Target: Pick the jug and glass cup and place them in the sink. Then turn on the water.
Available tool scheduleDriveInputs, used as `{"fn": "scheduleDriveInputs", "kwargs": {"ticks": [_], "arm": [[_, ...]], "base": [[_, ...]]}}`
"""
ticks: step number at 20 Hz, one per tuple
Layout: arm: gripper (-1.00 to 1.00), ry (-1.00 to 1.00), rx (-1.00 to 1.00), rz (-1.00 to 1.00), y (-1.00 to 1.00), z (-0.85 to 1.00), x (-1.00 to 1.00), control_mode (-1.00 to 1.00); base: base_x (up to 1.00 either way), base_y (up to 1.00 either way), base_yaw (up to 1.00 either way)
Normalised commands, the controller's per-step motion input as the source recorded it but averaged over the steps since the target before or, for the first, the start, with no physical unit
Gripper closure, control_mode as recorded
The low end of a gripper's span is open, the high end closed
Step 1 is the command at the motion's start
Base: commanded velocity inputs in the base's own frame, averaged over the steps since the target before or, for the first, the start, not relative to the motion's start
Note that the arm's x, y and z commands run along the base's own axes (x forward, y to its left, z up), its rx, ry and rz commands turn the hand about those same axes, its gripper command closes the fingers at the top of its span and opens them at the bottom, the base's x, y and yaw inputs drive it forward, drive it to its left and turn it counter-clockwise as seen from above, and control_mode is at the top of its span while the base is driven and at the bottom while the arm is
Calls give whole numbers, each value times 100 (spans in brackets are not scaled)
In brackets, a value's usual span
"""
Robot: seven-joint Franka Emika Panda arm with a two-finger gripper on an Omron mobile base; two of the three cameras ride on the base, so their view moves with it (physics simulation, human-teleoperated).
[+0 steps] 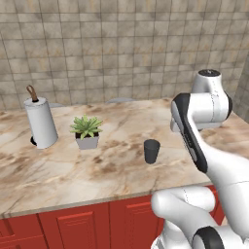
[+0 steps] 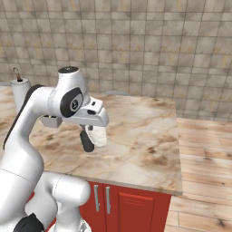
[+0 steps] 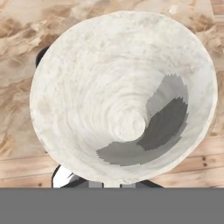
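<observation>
Jug held at its rim by narrow-set jaws, lifted just off the desk, centre-left of right base view. Glass cup left standing mid-frame in left base view. Risk: rim-only pinch (thin wall) could slip or tilt during transfer; cup could be clipped.

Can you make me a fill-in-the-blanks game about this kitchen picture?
1. The hand is shut on the pale whitish opaque ___.
2. The small dark grey tumbler stands on the marble ___.
3. The green spiky plant grows in a grey square ___.
4. The cabinet doors under the counter are ___.

Missing words: jug; counter; pot; red
</observation>
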Motion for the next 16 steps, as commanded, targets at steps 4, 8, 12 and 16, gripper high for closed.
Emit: {"fn": "scheduleDriveInputs", "kwargs": {"ticks": [4,8,12,16], "arm": [[100,0,2,0,-14,0,0,-100],[100,0,0,0,-5,0,0,-100],[100,0,0,0,-2,0,0,-100],[100,0,0,0,0,0,0,-100]], "base": [[0,0,0],[0,0,0],[0,0,0],[0,0,0]]}}
